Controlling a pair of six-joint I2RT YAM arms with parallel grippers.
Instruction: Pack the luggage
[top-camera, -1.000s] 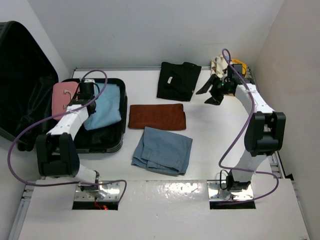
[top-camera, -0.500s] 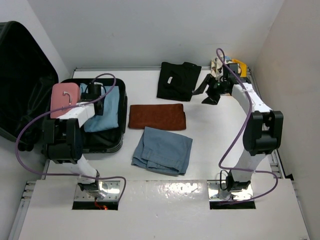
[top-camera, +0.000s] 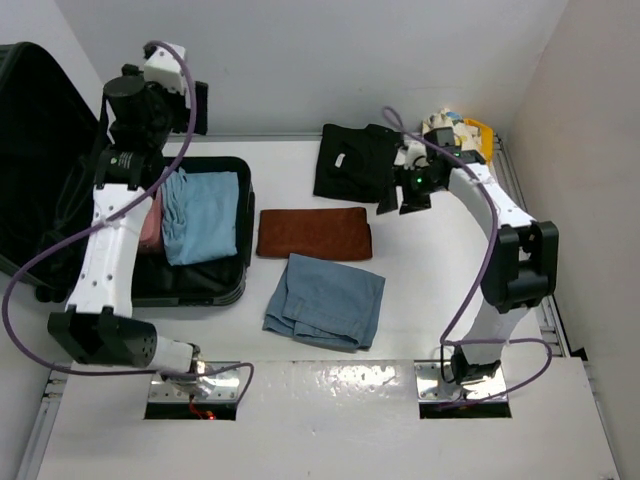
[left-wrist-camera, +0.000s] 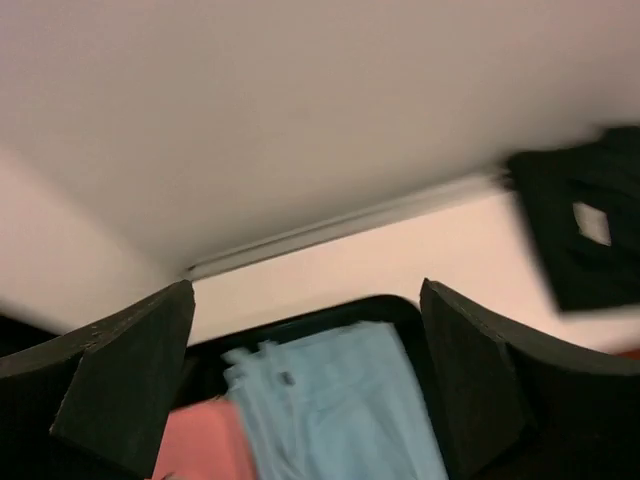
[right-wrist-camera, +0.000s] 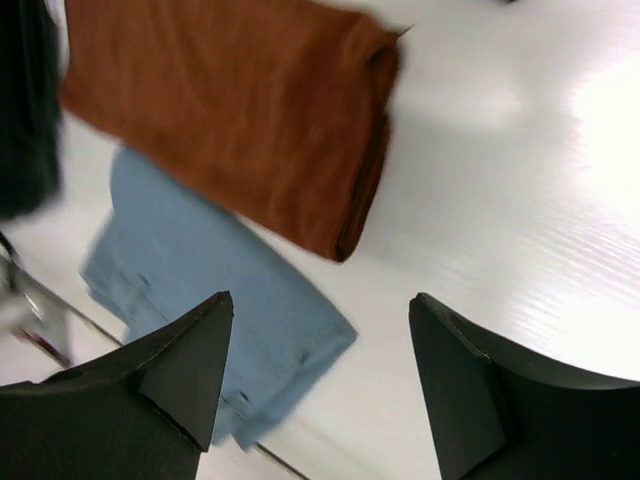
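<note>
**Top view.** The left claw (top-camera: 197, 108), a second ago low over the light blue garment inside the luggage (top-camera: 215, 292), now stands high above its rear rim, jaws spread wide and empty. The luggage lies open at the left edge of the desk (top-camera: 420, 250), holding a light blue garment (top-camera: 205, 215). The arm hides most of the pink case. The right claw (top-camera: 397, 203) has shifted leftward, to the edge of the black garment (top-camera: 350, 160).

**Left wrist view.** Motion-blurred. The luggage's rear rim, the light blue garment and part of the pink case show, and the black garment is cut off at right.

**Right wrist view.** Jaws apart, nothing between them. The rust towel (right-wrist-camera: 230, 110) and blue folded garment (right-wrist-camera: 200, 290) are both cropped.
</note>
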